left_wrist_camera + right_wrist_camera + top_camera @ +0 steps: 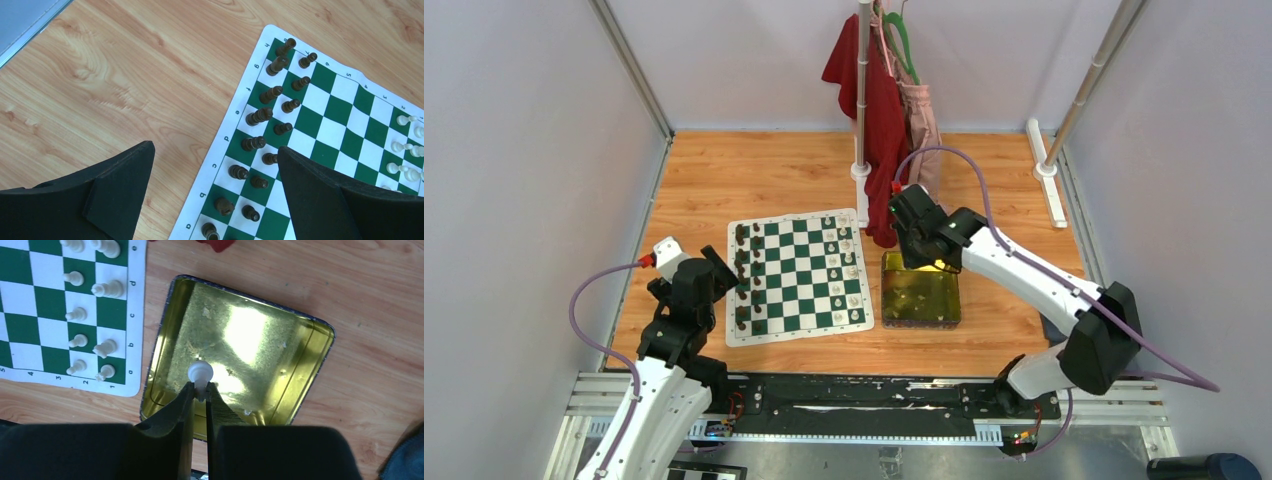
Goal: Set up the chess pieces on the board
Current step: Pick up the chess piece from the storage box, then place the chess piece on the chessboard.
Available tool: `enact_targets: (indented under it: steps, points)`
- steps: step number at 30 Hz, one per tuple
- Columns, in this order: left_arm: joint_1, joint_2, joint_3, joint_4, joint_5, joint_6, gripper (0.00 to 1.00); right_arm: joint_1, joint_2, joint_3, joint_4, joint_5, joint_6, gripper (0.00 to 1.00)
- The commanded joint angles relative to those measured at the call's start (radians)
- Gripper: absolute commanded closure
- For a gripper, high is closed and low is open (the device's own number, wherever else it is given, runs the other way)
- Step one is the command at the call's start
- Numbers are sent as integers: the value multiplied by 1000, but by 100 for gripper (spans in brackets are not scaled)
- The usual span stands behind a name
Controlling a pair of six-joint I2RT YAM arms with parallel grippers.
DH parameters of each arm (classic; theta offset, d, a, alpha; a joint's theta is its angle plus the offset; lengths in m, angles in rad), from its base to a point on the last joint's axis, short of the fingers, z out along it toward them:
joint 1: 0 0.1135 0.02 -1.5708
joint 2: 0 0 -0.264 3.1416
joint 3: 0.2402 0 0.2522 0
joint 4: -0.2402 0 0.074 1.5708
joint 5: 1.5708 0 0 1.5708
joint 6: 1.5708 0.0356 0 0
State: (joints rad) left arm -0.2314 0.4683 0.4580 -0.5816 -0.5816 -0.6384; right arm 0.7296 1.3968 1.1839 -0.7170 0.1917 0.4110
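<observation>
Right jaws are clamped on one cream-white pawn (200, 372) just below its round head, over the shiny yellow-green tray (320, 347), which lies at 3 o'clock of the green-and-white board (799, 280). Left jaws stand wide apart above the table (100, 75) at the board's 9 o'clock edge. Other cream-white pieces (76, 315) stand in two files along the board's 3 o'clock side, dark brown pieces (260, 116) along 9 o'clock.

One board (799, 277), one tray (921, 297). I count sixteen dark pieces (259, 116) showing; the white pieces (107, 289) I cannot total from here.
</observation>
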Motion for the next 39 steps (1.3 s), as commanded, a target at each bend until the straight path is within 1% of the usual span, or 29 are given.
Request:
enact_targets:
  steps: [1,9,17,29,39]
  points:
    - [-5,-9,-10,-9,-16,0,0,62,70,76,-54,-7,-32,100]
    - [-5,-16,-11,-11,-21,-5,0,138,212,210,-71,-6,-58,100]
    - [-6,-22,-12,-12,-21,-7,0,190,314,290,-75,-6,-71,100]
    - [-7,-23,-13,-12,-25,-7,0,223,428,333,-52,-27,-86,100]
    - [-8,-22,-14,-12,-26,-9,0,237,486,321,-5,-49,-91,100]
